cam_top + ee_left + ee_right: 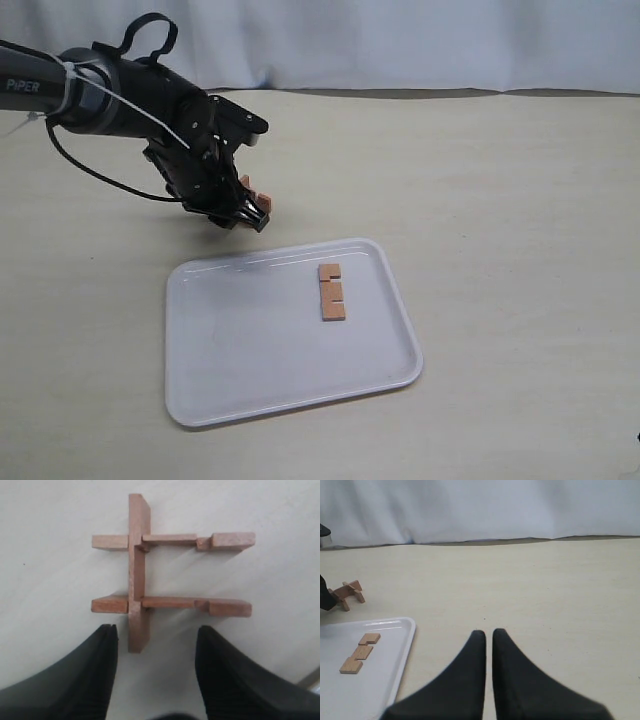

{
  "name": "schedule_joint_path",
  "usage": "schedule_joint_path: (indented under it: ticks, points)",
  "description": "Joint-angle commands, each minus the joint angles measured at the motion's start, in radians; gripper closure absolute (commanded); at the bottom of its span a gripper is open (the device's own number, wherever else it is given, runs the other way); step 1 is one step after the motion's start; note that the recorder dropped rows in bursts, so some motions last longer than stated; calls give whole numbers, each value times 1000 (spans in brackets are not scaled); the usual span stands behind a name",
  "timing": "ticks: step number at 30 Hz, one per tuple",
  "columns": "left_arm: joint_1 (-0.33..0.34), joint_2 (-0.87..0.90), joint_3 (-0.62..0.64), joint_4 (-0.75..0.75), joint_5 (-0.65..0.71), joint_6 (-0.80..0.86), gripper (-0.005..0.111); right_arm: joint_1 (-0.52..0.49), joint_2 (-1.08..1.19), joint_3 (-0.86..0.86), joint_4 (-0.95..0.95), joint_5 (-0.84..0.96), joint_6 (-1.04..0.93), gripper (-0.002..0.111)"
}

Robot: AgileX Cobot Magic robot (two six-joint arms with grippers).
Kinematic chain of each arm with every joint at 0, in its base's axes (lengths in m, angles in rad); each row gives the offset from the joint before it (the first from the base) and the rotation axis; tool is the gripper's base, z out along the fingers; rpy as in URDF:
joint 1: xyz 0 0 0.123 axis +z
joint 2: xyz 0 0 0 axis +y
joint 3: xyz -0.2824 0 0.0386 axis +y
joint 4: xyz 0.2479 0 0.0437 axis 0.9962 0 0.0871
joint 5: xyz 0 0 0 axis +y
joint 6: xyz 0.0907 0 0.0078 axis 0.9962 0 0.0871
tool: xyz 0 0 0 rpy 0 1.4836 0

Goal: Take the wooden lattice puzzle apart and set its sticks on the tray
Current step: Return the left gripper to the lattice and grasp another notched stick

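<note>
Reddish-brown wooden lattice puzzle (150,572) sits on the table (500,180), near the tray (240,350) corner on the left arm's side, not touching the rim. Three sticks are interlocked: one crossing bar locked over two parallel ones, whose outer notches stand empty. One loose stick (331,291) lies flat on the tray, right of centre.

Left gripper (156,630) hangs over the puzzle, jaws half open and empty, with one end of the crossing bar between its fingers (102,660). Right gripper (485,632) is well apart from the puzzle, high over bare table, jaws almost together, holding nothing.

Risks as I judge them:
- Nothing pins the two parallel sticks. A pull on the crossing bar may lift or drag the whole lattice if the notches bind.
- The bar end sits off-centre in the gap, closer to one finger. A closing jaw could push it sideways first, twisting the joints or skidding the light puzzle across the smooth table.
- A grip on the end of the bar alone gives leverage, and the stick could pivot or slip out on the way to the tray.
- If a joint lets go suddenly, the freed sticks could scatter away from the tray.
- A stick dropped from height could bounce off the low rim or knock the one already on the tray.
</note>
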Motion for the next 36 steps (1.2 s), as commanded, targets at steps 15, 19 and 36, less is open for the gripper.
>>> schedule_joint_path:
  ticks: [15,19,36]
  points:
    - [2,34,1,15,-23,3,107,3,-4,2,0,-3,-1,104]
    - [2,24,1,21,-1,5,107,3,-4,2,0,-3,-1,104]
    - [-2,-145,1,-76,116,69,107,3,-4,2,0,-3,-1,104]
